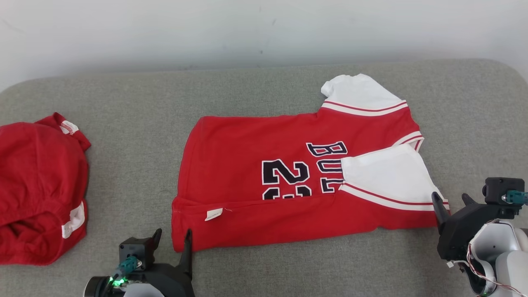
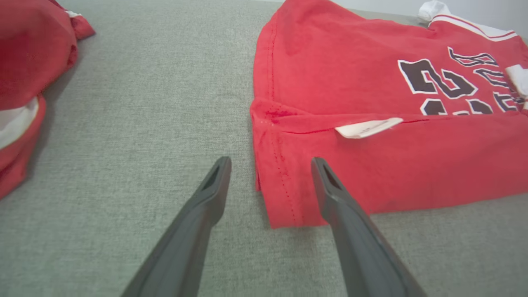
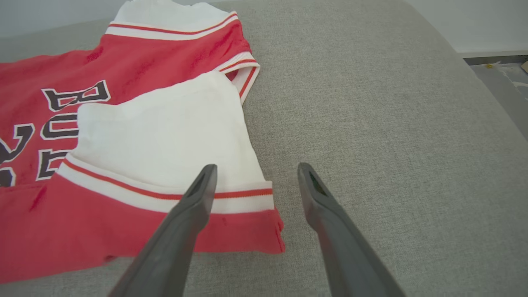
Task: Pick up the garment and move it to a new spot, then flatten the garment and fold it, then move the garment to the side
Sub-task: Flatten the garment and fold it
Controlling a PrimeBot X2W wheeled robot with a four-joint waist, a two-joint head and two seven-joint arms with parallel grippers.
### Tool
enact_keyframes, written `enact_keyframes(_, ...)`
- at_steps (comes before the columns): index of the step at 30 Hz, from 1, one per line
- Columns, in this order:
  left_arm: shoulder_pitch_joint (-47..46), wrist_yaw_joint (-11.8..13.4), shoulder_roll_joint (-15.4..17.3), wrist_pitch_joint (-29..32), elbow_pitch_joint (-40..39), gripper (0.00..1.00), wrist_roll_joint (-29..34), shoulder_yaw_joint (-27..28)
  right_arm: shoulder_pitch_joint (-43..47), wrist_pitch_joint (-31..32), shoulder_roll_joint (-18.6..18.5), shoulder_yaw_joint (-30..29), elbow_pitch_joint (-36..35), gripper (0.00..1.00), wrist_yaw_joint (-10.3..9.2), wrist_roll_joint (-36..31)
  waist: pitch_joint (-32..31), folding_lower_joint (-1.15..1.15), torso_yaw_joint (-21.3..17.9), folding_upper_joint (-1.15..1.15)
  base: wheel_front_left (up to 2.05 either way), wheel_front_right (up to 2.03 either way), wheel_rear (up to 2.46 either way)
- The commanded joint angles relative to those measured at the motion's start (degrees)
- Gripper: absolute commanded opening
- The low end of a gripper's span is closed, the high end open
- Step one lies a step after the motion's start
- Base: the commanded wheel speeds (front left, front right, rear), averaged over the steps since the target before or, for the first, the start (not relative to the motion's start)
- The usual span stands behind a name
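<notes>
Your left gripper (image 1: pixel 173 239) wide at jersey (image 1: pixel 239 165) hem corner, right gripper (image 1: pixel 450 199) wide by folded-in sleeve (image 1: pixel 387 173), jersey half-folded, flat

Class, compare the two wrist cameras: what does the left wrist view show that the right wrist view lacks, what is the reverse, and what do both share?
Left wrist view, absent from the right: a crumpled red garment at its left edge, the white label and hem corner of the red jersey, and the open left gripper.
Right wrist view, absent from the left: the jersey's sleeve-end corner, the open right gripper, and the grey cushion ending at the floor.
Shared: the jersey, its dark lettering, white sleeves and the cushion.
</notes>
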Motion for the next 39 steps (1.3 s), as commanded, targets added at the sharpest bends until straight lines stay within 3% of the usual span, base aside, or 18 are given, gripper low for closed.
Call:
enact_keyframes(1, 0.1, 0.3, 0.1, -0.4, 0.1, 1.0, 0.7, 0.1, 0.4, 0.0, 0.2, -0.2, 0.0, 1.0, 0.03, -0.3, 0.6, 0.0, -0.2, 0.0, 0.0, 0.0, 0.0)
enact_keyframes(12, -2.6, 1.2, -1.2, 1.6, 4.4, 1.0, 0.9, -1.3, 0.1, 5.0, 2.1, -2.7, 4.2, 1.0, 0.03, -2.5, 2.9, 0.0, 0.7, 0.0, 0.0, 0.0, 0.0)
enact_keyframes(17, -2.8, 0.3, -2.1, 2.7, 6.3, 1.0, -0.5, -1.6, -0.3, 6.6, 3.8, -2.7, 6.2, 1.0, 0.03, 1.0, 3.3, 0.0, 0.8, 0.0, 0.0, 0.0, 0.0)
enact_keyframes(18, -2.9, -0.1, -2.3, 3.2, 6.8, 0.74, -0.5, -1.8, -0.2, 7.0, 4.2, -2.3, 6.5, 1.0, 0.04, 1.7, 3.3, 0.0, 0.7, 0.0, 0.0, 0.0, 0.0)
enact_keyframes(19, -2.9, -0.5, -2.5, 3.4, 7.2, 0.46, -0.7, -2.0, -0.1, 7.2, 4.5, -2.1, 6.6, 0.78, 0.07, 2.4, 3.2, 0.0, 0.7, 0.0, 0.0, 0.0, 0.0)
enact_keyframes(20, -2.9, -0.9, -2.8, 3.5, 7.5, 0.0, -1.1, -2.1, -0.2, 7.1, 4.6, -2.0, 6.7, 0.31, 0.1, 2.9, 3.1, 0.0, 0.6, 0.0, 0.0, 0.0, 0.0)
enact_keyframes(21, -2.8, -1.3, -3.1, 3.6, 7.8, 0.0, -1.3, -2.1, -0.1, 6.8, 4.6, -1.9, 6.6, 0.0, 0.09, 3.3, 3.0, 0.0, 0.5, 0.0, 0.0, 0.0, 0.0)
enact_keyframes(30, 0.0, -1.9, -2.2, 2.7, 7.9, 0.0, -3.1, -1.7, 3.2, 2.5, 3.7, -3.7, 2.5, 0.0, 0.02, 5.6, -0.9, 0.0, 0.7, 0.0, 0.0, 0.0, 0.0)
enact_keyframes(39, 5.6, -0.1, 0.4, 3.4, 2.1, 0.0, -3.5, -1.7, 11.9, 3.2, 4.4, -5.7, -5.4, 0.0, -0.05, 6.6, -5.1, 0.0, 0.7, 0.0, 0.0, 0.0, 0.0)
